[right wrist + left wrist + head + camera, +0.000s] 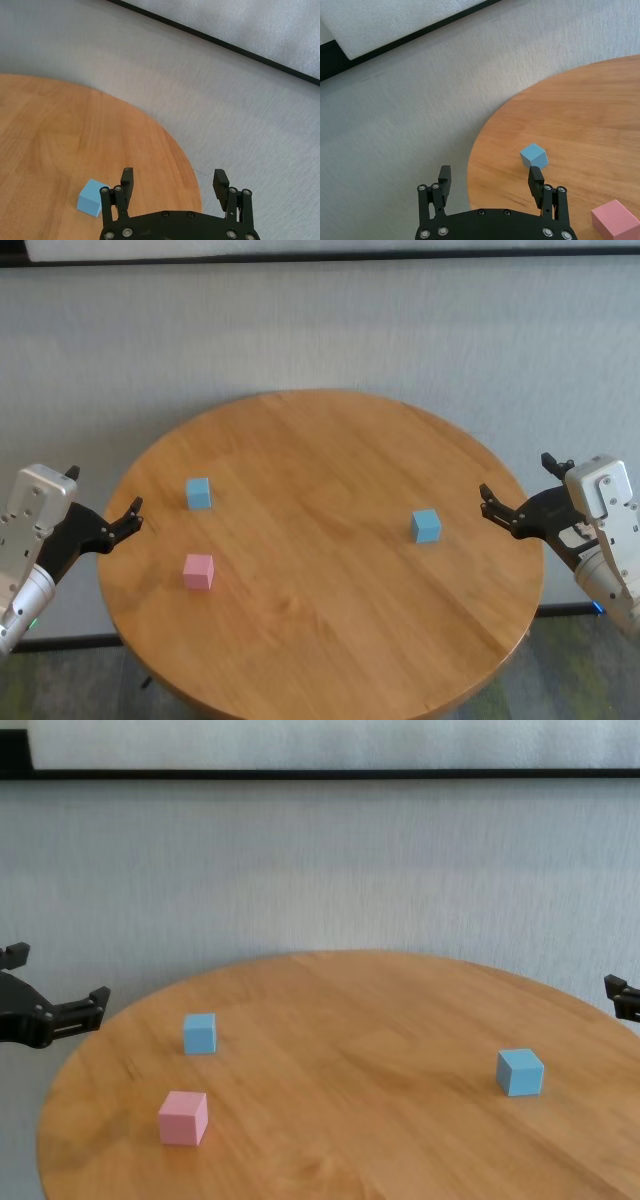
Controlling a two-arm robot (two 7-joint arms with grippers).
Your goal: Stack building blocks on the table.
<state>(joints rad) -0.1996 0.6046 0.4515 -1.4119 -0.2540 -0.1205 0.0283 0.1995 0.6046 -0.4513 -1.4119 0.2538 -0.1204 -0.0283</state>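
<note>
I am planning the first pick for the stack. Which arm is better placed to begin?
Probably the left. The left gripper hangs open at the table edge near the pink block and a blue block; the right gripper, also open, has only one blue block nearby.

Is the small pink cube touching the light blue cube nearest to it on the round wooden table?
Apart. The head view shows the pale pink cube and the light blue cube separated by bare wooden table; the chest view confirms the gap.

We see a table (330,640) of warm, smooth, faintly sheened wood grain, matte pink (198,571) and blue cubes (425,526), and a wall (330,330) with fine, cloth-like texture.
</note>
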